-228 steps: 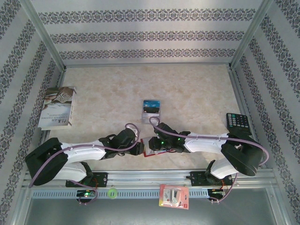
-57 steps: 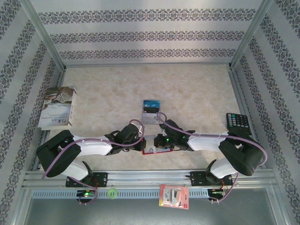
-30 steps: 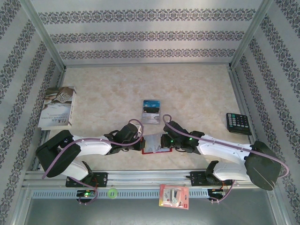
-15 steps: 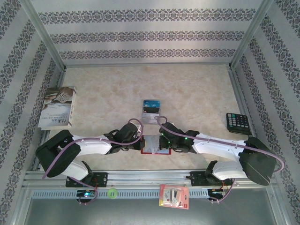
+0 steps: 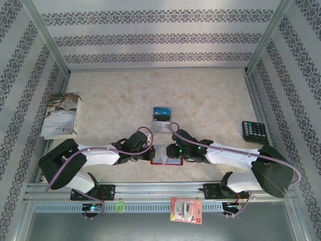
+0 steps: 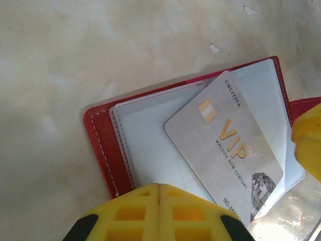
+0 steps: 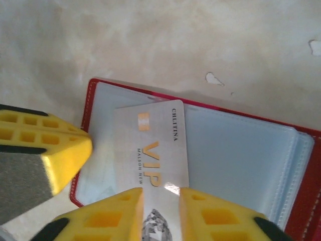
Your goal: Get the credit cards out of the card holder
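Observation:
The red card holder (image 5: 164,161) lies open near the table's front edge, its grey-blue pockets facing up (image 6: 98,145) (image 7: 308,201). A silver VIP credit card (image 6: 225,150) (image 7: 160,135) sticks out of a pocket at an angle. My right gripper (image 5: 174,153) (image 7: 161,196) is slightly open, with both fingertips over the card's lower end. My left gripper (image 5: 149,156) (image 6: 159,187) is shut, its tips on the holder's left pocket. Two more credit cards lie on the table behind the holder, a teal one (image 5: 161,113) and a greyish one (image 5: 160,125).
A black calculator (image 5: 254,131) sits at the right edge and a book (image 5: 62,114) at the left. A red-and-white blister pack (image 5: 186,210) and a green ring (image 5: 119,206) lie below the arms' mounting rail. Patterned walls close in the table.
Over the last second the right arm's elbow swung back inward and its gripper edged a little left over the holder. The left arm and the holder stayed put.

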`<state>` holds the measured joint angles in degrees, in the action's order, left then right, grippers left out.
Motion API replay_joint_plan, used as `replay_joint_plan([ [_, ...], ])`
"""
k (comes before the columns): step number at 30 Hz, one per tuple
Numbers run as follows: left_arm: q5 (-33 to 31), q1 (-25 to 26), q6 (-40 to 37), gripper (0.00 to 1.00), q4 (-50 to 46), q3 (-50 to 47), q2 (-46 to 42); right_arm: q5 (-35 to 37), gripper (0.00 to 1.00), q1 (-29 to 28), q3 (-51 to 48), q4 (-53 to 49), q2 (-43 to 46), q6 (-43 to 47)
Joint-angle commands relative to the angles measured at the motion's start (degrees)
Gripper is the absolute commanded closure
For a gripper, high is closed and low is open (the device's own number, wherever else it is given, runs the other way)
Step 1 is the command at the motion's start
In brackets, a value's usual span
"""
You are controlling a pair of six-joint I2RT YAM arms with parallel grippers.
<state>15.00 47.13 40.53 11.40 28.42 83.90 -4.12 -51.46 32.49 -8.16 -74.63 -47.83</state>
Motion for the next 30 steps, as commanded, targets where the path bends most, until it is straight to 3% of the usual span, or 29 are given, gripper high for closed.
replay_joint_plan([
  [1,-0.06,-0.66,-1.12,1.0,-3.72,0.48,0.93,-1.4,0.66,1.06,1.03,-1.39,-1.48,2.86],
  [7,1.04,-0.73,-1.22,1.0,-5.08,0.85,-0.87,-1.67,0.63,1.63,4.97,-6.2,-5.78,7.94],
  [16,0.43,0.01,-1.43,0.96,-11.2,1.62,-11.94,-0.62,0.63,1.8,2.34,-3.27,0.05,7.57],
  [24,1.51,3.39,0.7,1.0,-0.41,4.12,-2.8,-4.55,0.64,5.43,0.04,-3.01,4.26,8.52],
  [30,-0.98,3.49,-0.04,1.0,0.33,5.23,1.22,-7.91,0.64,6.73,-1.29,-2.58,5.77,9.65],
])
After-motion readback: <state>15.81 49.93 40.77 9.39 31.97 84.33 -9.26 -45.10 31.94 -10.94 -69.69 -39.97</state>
